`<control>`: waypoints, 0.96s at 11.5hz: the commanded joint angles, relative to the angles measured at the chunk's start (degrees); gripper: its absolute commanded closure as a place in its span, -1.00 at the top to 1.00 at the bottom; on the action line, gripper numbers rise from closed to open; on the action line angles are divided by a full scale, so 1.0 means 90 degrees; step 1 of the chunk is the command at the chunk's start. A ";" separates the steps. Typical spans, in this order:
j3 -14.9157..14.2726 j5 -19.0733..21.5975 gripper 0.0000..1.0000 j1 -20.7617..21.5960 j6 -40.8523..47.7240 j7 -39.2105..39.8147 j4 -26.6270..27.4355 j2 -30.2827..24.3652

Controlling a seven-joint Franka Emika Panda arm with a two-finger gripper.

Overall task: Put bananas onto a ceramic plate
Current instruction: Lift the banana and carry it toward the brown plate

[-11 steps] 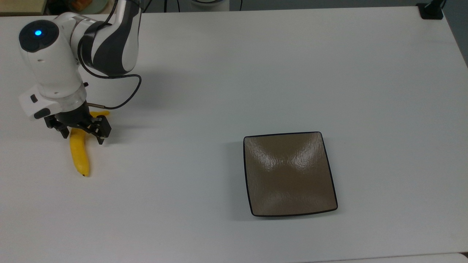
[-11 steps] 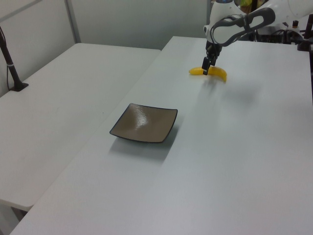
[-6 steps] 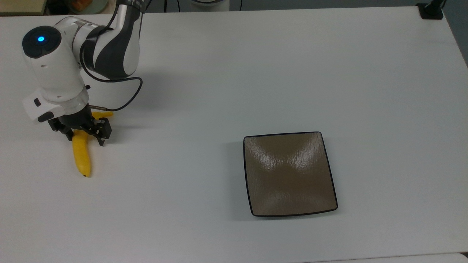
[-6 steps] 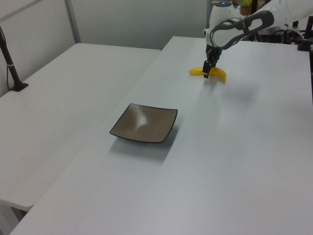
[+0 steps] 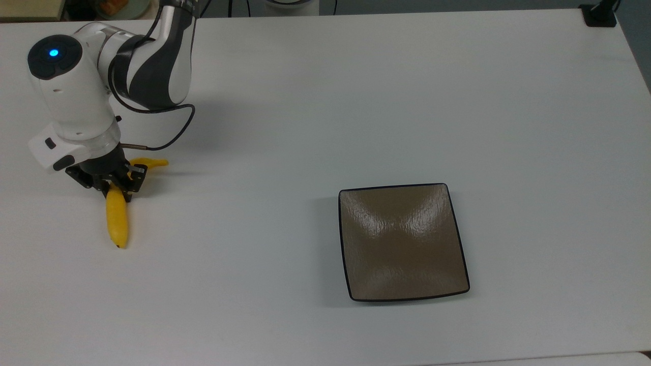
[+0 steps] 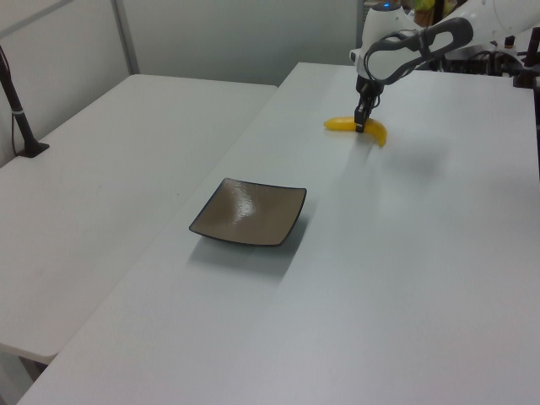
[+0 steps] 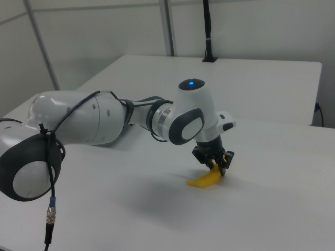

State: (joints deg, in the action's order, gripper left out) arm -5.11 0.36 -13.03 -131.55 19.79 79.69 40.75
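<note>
**Open tabletop from banana to plate**

You have bare white table point(image 5: 315, 101) all the way between the banana point(image 5: 116, 216) at the top view's left and the ceramic plate point(image 5: 403, 242) toward the top view's right; nothing stands on that stretch. The plate's upturned rim is the one low edge to pass over. A black cable point(image 5: 173, 134) loops off the arm just beside the gripper point(image 5: 113, 184).
</note>
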 commanded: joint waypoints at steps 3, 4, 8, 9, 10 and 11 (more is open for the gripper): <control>-0.0106 0.0068 -1.00 0.0060 0.0375 0.0213 0.0082 -0.0581; -0.0106 0.0106 -1.00 0.0080 0.0659 0.0213 0.0062 -0.0776; -0.0076 0.0359 -1.00 0.0391 0.1441 0.0213 0.0101 -0.1830; -0.0086 0.0486 -1.00 0.0547 0.1656 0.0213 0.0101 -0.2075; -0.0096 0.0507 -1.00 0.0713 0.1948 0.0213 0.0120 -0.2290; -0.0096 0.0614 -1.00 0.0860 0.2173 0.0194 0.0111 -0.2466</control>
State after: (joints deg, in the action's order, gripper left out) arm -5.23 3.46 -8.51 -116.45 20.19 78.53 23.58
